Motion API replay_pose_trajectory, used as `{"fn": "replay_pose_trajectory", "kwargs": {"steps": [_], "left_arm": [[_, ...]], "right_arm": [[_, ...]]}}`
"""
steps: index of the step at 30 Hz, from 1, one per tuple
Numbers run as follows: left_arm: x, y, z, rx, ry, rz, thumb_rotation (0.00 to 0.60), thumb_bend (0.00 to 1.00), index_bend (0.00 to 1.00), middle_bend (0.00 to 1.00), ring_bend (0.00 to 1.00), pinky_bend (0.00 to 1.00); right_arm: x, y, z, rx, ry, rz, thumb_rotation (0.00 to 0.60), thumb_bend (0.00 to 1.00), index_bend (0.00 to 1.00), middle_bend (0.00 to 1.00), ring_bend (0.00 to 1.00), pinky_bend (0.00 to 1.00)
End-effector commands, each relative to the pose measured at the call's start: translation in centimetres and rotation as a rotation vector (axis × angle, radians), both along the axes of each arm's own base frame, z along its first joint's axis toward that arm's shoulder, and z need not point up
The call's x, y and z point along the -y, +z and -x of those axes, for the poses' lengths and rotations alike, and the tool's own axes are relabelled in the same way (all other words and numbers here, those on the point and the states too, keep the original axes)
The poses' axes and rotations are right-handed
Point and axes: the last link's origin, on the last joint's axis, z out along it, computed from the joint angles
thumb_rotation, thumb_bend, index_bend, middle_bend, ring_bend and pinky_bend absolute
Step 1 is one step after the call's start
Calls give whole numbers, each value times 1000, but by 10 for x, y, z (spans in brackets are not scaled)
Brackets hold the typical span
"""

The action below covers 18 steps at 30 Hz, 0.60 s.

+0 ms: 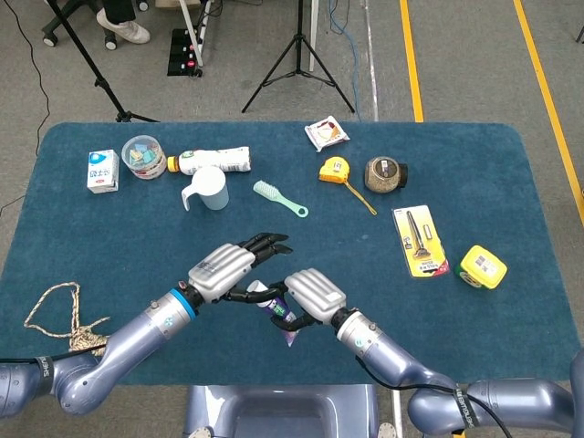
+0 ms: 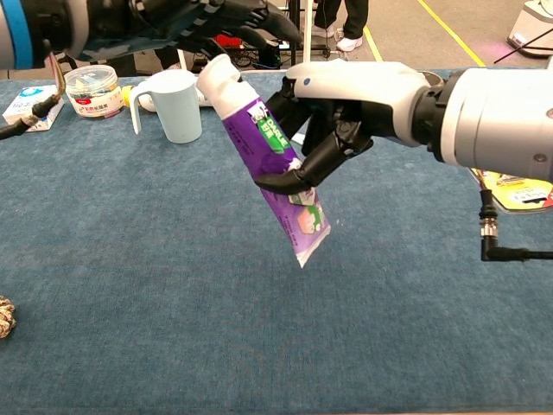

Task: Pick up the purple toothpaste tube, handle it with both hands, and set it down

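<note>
Your right hand [image 2: 333,117] holds the purple toothpaste tube [image 2: 268,169] tilted in the air above the bench [image 2: 173,328], cap up. Your left hand [image 2: 216,22] hovers at the cap [image 2: 216,73], fingers [image 1: 266,243] spread and seemingly gripping nothing. Close them squarely round the cap end before the right lets go.

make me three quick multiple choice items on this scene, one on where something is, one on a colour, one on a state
1. Where is the purple toothpaste tube?
A. lying by the rope
B. held above the table
C. inside the mug

2. What colour is the comb?
A. light green
B. red
C. black

3. How does the tube hang?
A. flat on the cloth
B. cap down
C. tilted, white cap up, crimped end down

Answers:
1 B: the right hand grips its middle, and blue table shows below its lower end.
2 A: it lies pale green right of the light blue mug.
3 C: the cap points up toward the left hand.
</note>
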Motion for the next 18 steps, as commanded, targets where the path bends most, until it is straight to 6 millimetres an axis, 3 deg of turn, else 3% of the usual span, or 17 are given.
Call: {"fn": "replay_pose_trajectory", "kwargs": {"steps": [1, 18], "left_arm": [[1, -4, -3, 4, 0, 21, 0, 23, 111, 56, 0, 182], [-1, -18, -10, -16, -5, 40, 0, 22, 86, 42, 0, 165]], "right_arm": [[2, 1, -2, 6, -6, -3, 537, 693, 827, 902, 1000, 1000], [11, 0, -6, -45, -19, -19, 536, 704, 829, 909, 1000, 1000]]}}
